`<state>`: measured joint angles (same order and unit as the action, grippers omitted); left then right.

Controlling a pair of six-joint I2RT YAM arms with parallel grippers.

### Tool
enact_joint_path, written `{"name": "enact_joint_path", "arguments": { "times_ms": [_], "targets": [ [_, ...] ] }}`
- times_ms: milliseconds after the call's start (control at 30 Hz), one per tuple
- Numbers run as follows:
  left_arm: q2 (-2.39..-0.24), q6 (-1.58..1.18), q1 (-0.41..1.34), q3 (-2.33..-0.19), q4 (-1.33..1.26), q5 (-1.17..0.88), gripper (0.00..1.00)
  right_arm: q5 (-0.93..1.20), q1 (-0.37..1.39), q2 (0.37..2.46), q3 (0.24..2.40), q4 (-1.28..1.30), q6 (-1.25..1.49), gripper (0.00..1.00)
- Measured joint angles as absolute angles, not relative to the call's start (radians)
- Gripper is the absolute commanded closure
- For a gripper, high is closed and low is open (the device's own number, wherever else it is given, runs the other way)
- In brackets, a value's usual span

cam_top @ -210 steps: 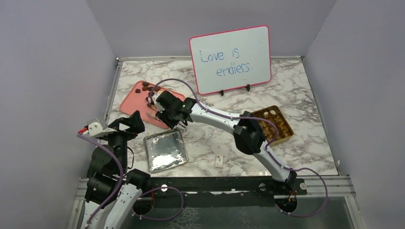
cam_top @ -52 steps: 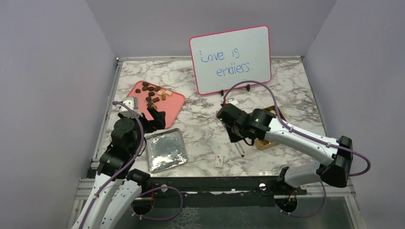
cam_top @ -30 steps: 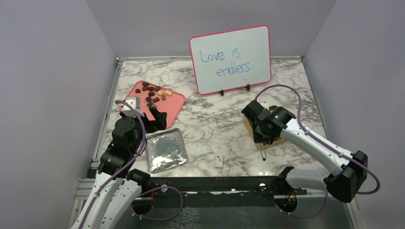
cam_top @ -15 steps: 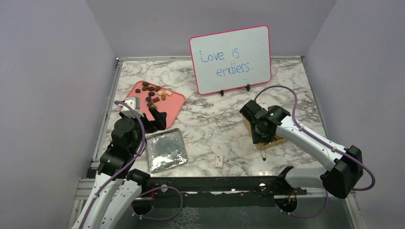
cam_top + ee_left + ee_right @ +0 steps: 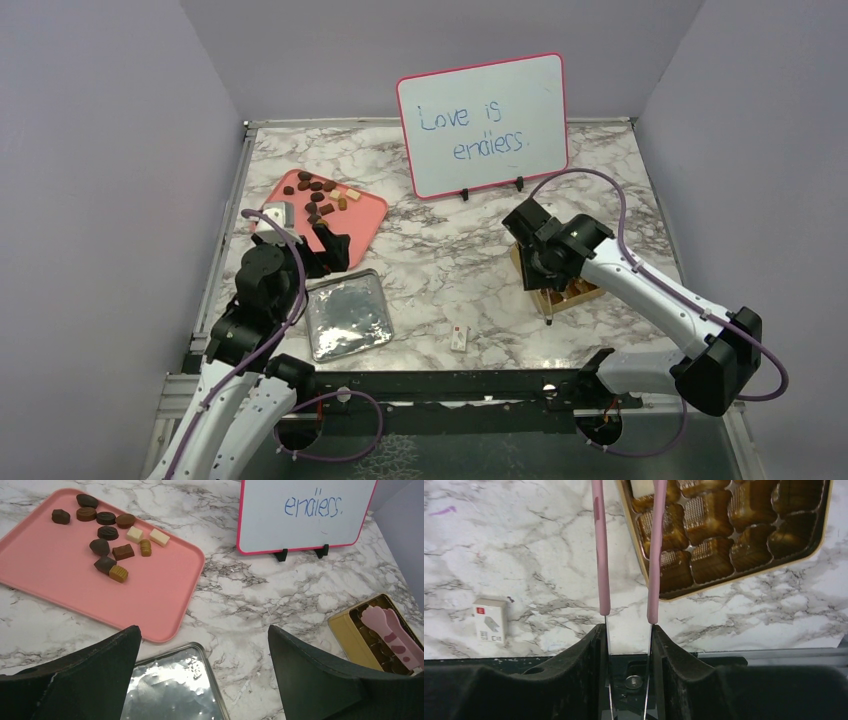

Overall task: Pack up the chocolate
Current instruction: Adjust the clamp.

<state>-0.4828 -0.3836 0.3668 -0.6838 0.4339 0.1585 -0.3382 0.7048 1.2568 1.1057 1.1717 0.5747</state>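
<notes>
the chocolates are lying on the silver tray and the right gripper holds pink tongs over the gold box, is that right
Not quite. The chocolates lie on the pink tray, not the silver tray, as the left wrist view shows. The rest stands: the right gripper holds pink tongs over the gold box.

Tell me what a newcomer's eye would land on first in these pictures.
The pink-framed whiteboard reading "Love is endless." stands at the back centre of the marble table. On the left, a pink tray carries the scattered chocolates, dark, tan and white. On the right, the right end effector holds pink tongs over a gold box of mostly empty compartments.
</notes>
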Motion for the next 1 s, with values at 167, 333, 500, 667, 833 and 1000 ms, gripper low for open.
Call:
{"name": "enact_joint_path", "arguments": {
  "times_ms": [167,333,500,667,833,1000],
  "targets": [
    [-0.533,-0.412,0.367,-0.684,0.428,0.125,0.04,-0.308,0.705,1.261,1.171,1.131,0.52,0.61],
    [-0.608,-0.479,0.367,-0.691,0.423,0.065,0.04,-0.227,0.711,1.264,1.212,1.014,0.433,0.61],
    [-0.712,-0.556,0.367,-0.73,0.402,-0.013,0.04,-0.139,0.762,1.295,1.234,0.897,0.347,0.61],
    [-0.834,-0.622,0.367,-0.795,0.352,-0.102,0.04,-0.079,0.853,1.393,1.275,0.783,0.279,0.61],
    [-0.912,-0.661,0.367,-0.796,0.295,-0.143,0.04,-0.069,0.948,1.484,1.328,0.703,0.221,0.61],
    [-0.973,-0.659,0.367,-0.796,0.281,-0.121,0.05,-0.069,1.017,1.521,1.374,0.634,0.155,0.6]
  ]
}}
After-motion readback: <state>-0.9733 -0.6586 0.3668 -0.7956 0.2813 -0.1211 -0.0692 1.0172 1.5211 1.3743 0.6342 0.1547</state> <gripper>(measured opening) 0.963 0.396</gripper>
